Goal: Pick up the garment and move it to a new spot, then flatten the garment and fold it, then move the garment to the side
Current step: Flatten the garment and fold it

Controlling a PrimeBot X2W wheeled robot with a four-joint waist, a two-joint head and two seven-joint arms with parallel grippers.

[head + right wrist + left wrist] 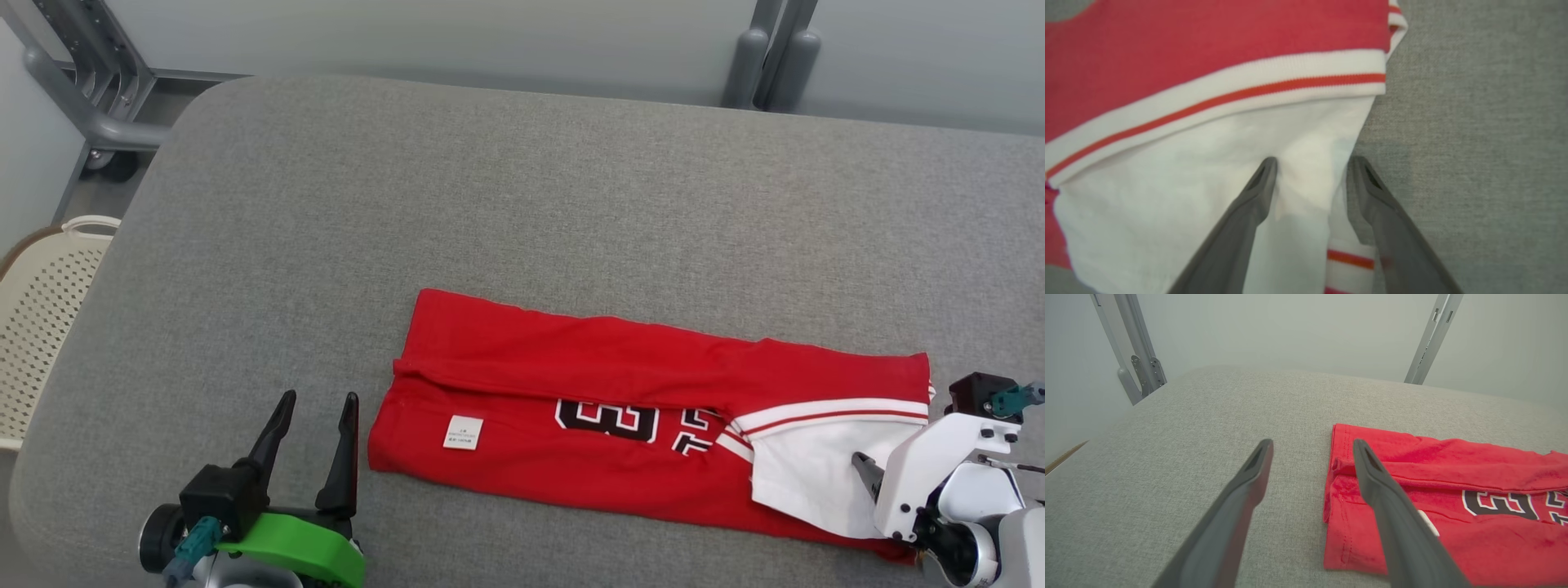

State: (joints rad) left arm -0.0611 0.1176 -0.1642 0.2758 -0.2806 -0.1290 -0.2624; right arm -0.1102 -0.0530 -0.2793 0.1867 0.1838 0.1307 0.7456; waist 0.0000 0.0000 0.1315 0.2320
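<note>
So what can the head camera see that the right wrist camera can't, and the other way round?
Head view: the left gripper, open, a cream holey basket, a black number and a white label. Right wrist view: up close, the right gripper, open, over the white sleeve, and a striped cuff. Both: the red jersey, its sleeve, the grey table.

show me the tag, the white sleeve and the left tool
tag (463, 432): head view, middle of the white label.
white sleeve (804, 478): head view, bare middle of the white cloth.
left tool (319, 398): head view, midway between its open fingertips.
</note>
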